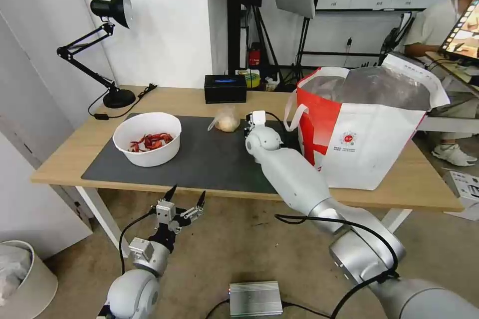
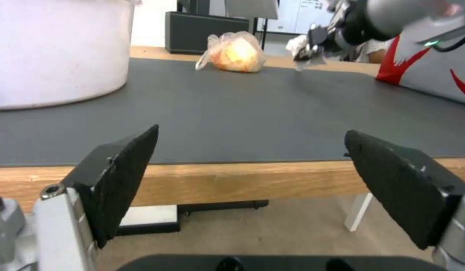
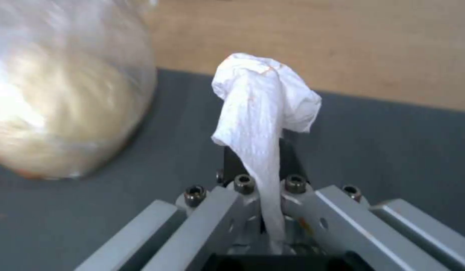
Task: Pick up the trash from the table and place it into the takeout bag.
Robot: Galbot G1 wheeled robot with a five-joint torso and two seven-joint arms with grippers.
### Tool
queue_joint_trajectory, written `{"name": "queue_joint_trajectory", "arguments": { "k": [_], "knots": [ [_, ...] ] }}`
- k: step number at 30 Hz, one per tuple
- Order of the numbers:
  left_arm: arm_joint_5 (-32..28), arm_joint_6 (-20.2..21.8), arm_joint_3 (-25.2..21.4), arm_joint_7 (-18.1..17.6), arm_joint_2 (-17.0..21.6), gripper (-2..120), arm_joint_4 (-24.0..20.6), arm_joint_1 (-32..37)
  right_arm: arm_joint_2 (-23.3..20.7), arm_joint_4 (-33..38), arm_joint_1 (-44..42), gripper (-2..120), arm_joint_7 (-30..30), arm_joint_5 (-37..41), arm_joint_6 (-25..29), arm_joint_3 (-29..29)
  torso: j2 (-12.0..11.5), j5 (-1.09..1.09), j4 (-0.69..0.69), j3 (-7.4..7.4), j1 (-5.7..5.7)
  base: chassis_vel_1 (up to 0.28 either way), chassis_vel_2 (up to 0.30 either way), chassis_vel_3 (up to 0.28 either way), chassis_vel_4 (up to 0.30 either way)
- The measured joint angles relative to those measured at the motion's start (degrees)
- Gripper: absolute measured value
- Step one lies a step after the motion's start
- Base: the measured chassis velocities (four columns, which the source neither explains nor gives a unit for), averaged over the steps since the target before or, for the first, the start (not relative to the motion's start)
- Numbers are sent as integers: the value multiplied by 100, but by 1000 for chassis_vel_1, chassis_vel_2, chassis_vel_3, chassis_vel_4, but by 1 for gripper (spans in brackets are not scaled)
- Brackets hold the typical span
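Note:
My right gripper [image 1: 253, 124] hovers over the dark mat [image 1: 199, 159] of the table [image 1: 75, 154], shut on a crumpled white tissue [image 3: 262, 109]. The tissue [image 1: 258, 117] stands up out of the closed jaws. Beside it lies the small clear bag with a beige lump [image 1: 227, 120]. The white bowl of red shell scraps [image 1: 147, 139] sits on the mat's left part. To the right stands the takeout bag [image 1: 364, 129], open at the top. My left gripper [image 1: 185, 199] is open below the table's front edge, holding nothing.
A black box [image 1: 225, 88] and a black desk lamp [image 1: 107, 50] stand along the table's back edge. On the floor are a white bin [image 1: 20, 279] at lower left and a silver box [image 1: 255, 298] near my base.

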Motion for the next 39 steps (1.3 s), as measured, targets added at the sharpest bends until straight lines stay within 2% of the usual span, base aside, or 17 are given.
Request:
{"name": "queue_joint_trajectory", "arguments": {
  "k": [2, 4, 6, 8, 11, 12, 15, 22, 24, 25, 28, 33, 36, 39],
  "knots": [
    [0, -1, 2, -8, 4, 100, 0, -4, -204, 417, -116, 0, 20, 101, 0, -84, 0, 0, 1, 0, 0, 0, 0, 0, 0],
    [0, -1, 2, -8, 4, 100, 0, -4, -204, 417, -116, 0, 20, 101, 0, -84, 0, 0, 1, 0, 0, 0, 0, 0, 0],
    [-1, -2, -5, -9, 8, 100, -2, -1, -491, 1036, -332, 0, 72, 299, -74, -200, 0, 1, 0, -1, 0, 0, 0, 0, 0],
    [-2, -2, -9, -10, 9, 100, -2, 0, -553, 1177, -382, 0, 89, 356, -95, -221, 0, 1, 0, -1, 0, 0, 0, 0, 0],
    [-3, -3, -27, -15, 8, 100, -30, 19, -896, 2094, -698, 0, 242, 646, -250, -330, 0, 1, 1, -1, 0, 0, 0, 0, 0],
    [-3, -3, -27, -15, 8, 100, -30, 19, -896, 2094, -698, 0, 242, 646, -250, -330, 0, 1, 1, -1, 0, 0, 0, 0, 0],
    [-3, -3, -53, -16, 8, 100, -68, 52, -1148, 2780, -958, 0, 365, 777, -374, -354, 0, 1, 1, -2, 0, 0, 0, 0, 0],
    [-4, -3, -96, -19, 21, 100, -105, 108, -1524, 3658, -1286, 0, 406, 898, -415, -352, 0, 1, 1, -2, -1, 0, 0, 0, 0],
    [-2, -3, -137, -23, 72, 100, -139, 175, -1879, 4729, -1464, 0, 398, 934, -397, -98, 1, 1, 1, -2, -1, 0, 0, 0, 0],
    [-2, -3, -137, -23, 72, 100, -139, 175, -1879, 4729, -1464, 0, 398, 934, -397, -98, 1, 1, 1, -2, -1, 0, 0, 0, 0],
    [6, 8, -152, -27, 92, 100, -174, 215, -2112, 5301, -1466, 0, 375, 939, -393, 207, 1, 1, 1, -2, -1, 0, 0, 0, 0],
    [65, 16, -142, -32, 77, 100, -178, 247, -2388, 5665, -1415, 0, 363, 945, -393, 563, 1, 1, 1, -2, -1, 0, 0, 0, 0],
    [121, 21, -100, -34, 56, 100, -179, 257, -2810, 5925, -1322, 0, 355, 1140, -417, 1007, 1, 2, 0, -2, -1, 0, 0, 0, 0],
    [132, 30, -63, -37, 56, 100, -165, 222, -3041, 5982, -1274, 0, 372, 1304, -469, 1226, 2, 2, 1, -2, -1, 0, 0, 0, 0]
  ]
}}
